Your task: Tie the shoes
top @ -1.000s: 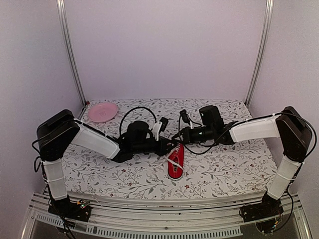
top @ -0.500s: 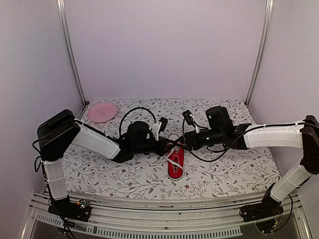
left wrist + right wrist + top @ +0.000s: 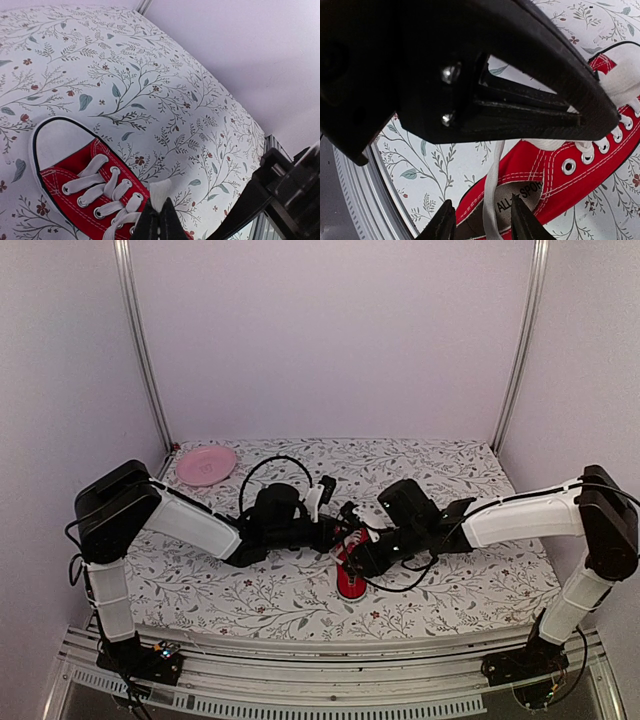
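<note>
Left of table (image 3: 200, 585) centre: left gripper (image 3: 159, 225) clenched on lace end (image 3: 160, 190). Mid-table: red sneaker (image 3: 349, 583), heel toward arm bases. Right gripper (image 3: 481, 222) parted, straddling loose lace strand (image 3: 492, 195) over heel opening. Risk: strand slips aside before closing; left pull drags light sneaker.

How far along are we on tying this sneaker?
Done: the sneaker is laced through its eyelets. In hand: the left gripper is shut on a white lace. The right gripper is open, fingers either side of a second strand above the insole. Left: no knot or bow shows yet.
</note>
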You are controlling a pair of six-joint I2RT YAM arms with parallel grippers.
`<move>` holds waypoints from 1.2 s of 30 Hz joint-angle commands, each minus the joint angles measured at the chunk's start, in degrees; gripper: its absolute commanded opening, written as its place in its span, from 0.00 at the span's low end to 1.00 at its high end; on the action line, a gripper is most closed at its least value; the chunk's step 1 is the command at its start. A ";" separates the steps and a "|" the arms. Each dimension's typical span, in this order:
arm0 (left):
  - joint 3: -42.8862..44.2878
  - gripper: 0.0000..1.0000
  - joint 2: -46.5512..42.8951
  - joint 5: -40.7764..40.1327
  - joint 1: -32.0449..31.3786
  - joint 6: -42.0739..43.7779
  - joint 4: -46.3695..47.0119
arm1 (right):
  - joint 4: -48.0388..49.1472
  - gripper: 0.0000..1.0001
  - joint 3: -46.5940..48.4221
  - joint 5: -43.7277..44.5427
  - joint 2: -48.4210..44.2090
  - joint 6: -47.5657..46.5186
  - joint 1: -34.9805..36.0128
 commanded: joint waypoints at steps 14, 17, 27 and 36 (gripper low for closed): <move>1.62 0.00 0.59 -0.34 -0.24 0.23 -0.17 | -3.33 0.21 4.42 6.77 5.93 -3.18 1.79; 1.58 0.00 0.61 -0.36 -0.25 0.18 -0.24 | -3.51 0.07 4.34 8.92 5.73 -2.14 1.83; 1.31 0.00 0.55 -0.49 -0.25 0.31 -0.31 | -3.36 0.02 3.94 10.02 -1.06 2.28 0.10; 1.36 0.00 0.37 -0.53 -0.24 0.27 -0.24 | -3.43 0.02 1.16 5.64 -1.21 5.56 -7.05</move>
